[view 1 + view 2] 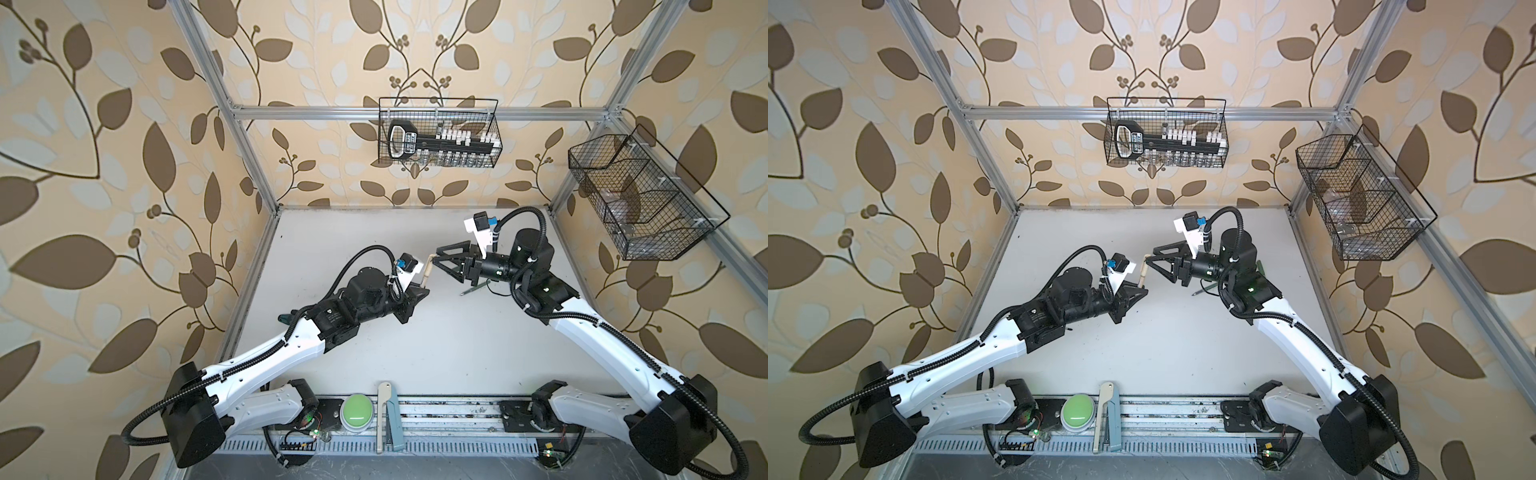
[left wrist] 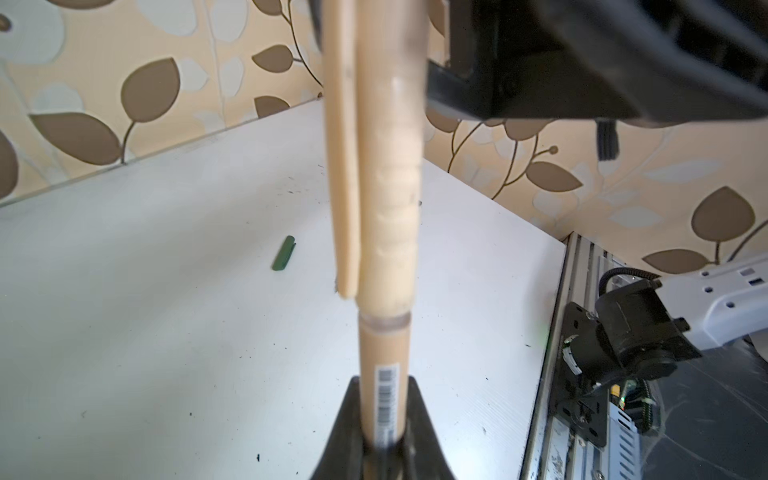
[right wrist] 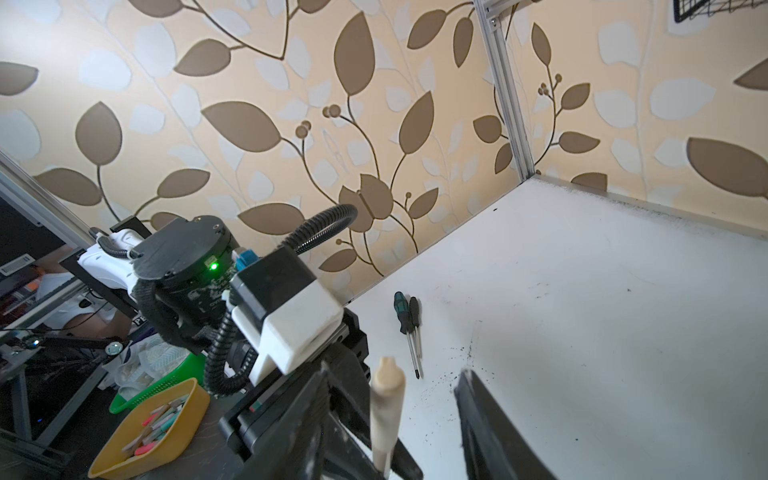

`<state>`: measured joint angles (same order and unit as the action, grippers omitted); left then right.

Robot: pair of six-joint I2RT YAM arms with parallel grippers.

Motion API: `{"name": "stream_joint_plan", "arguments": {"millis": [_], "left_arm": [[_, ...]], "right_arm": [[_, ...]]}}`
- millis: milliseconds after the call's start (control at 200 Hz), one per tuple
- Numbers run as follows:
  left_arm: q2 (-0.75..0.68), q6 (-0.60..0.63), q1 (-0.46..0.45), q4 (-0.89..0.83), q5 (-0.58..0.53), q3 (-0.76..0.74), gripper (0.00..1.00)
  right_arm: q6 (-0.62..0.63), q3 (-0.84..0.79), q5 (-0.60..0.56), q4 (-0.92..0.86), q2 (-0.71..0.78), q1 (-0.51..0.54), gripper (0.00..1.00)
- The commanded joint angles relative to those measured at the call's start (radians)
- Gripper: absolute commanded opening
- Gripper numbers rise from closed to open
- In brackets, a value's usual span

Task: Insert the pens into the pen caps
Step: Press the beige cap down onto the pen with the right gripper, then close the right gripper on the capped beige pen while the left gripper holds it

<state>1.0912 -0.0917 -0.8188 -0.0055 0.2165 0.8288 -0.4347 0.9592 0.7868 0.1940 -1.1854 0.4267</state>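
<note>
Tan pen (image 2: 384,395): clamped in the left gripper (image 2: 383,415) jaws, off the surface (image 2: 166,332).
Tan cap (image 2: 390,208): on that pen's tip, seam ring showing.
Right gripper (image 3: 392,399): jaws wide, straddling the cap.
Risk: a crooked retreat may snag the clip (image 2: 343,166) and tug the cap loose.

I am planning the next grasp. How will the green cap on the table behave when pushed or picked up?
The green cap is a short round tube lying on its side, so a push would probably roll it. It looks like stiff plastic, likely light. The table looks smooth, so it may also slide.
</note>
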Motion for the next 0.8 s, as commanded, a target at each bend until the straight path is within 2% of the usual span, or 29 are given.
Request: {"name": "stream_joint_plan", "arguments": {"millis": [0,545,795], "left_arm": [[-0.012,-0.017,-0.005,0.003,0.045,0.044,0.0],[0.029,0.007,-0.004,0.0,0.015,0.053,0.0],[0.041,0.016,-0.005,0.001,-0.004,0.059,0.0]], "right_arm": [[-0.08,0.017,0.054,0.063,-0.034,-0.016,0.51],[-0.105,0.006,0.07,0.077,-0.06,-0.017,0.45],[-0.078,0.002,0.065,0.039,-0.067,-0.015,0.43]]}}
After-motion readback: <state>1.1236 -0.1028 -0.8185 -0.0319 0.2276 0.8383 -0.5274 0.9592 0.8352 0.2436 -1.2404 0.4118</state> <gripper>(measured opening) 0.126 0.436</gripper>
